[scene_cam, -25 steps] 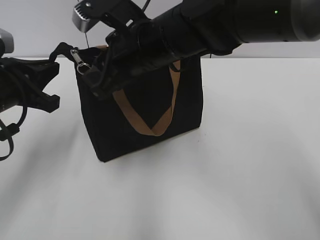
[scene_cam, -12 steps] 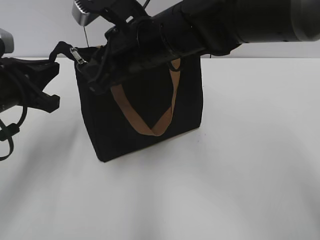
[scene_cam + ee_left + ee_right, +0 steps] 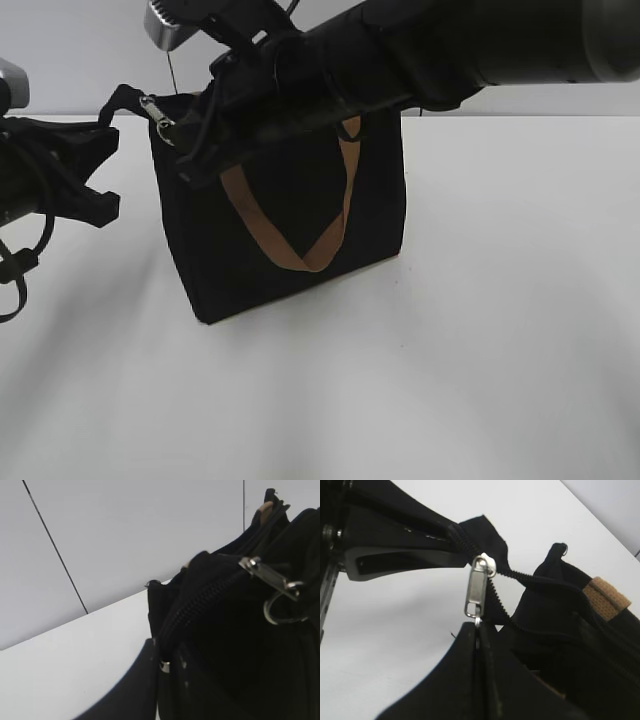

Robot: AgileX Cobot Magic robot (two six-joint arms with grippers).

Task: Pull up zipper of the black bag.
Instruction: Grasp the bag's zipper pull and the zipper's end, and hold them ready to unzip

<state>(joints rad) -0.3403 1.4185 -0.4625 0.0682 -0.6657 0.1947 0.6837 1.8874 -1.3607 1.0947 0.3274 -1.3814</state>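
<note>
The black bag (image 3: 375,200) stands upright on the white table. Its zipper (image 3: 156,111), a small silver pull with a ring clasp, sits at the bag's top left corner. My right gripper (image 3: 176,135) reaches across from the upper right. In the right wrist view it (image 3: 479,630) is shut on the clasp below the zipper (image 3: 479,586). My left gripper (image 3: 106,122) is shut on the black fabric end of the zip track (image 3: 162,666). The zipper also shows in the left wrist view (image 3: 269,576), with closed zip track (image 3: 200,605) below it.
A tan strap handle (image 3: 300,258) hangs down the bag's front; another strap end shows in the right wrist view (image 3: 606,596). The white table (image 3: 480,340) spreads in front and to the right. A pale wall stands behind.
The right gripper and the zipper pull have shifted slightly up toward the bag's corner. The left gripper has stayed in place.
</note>
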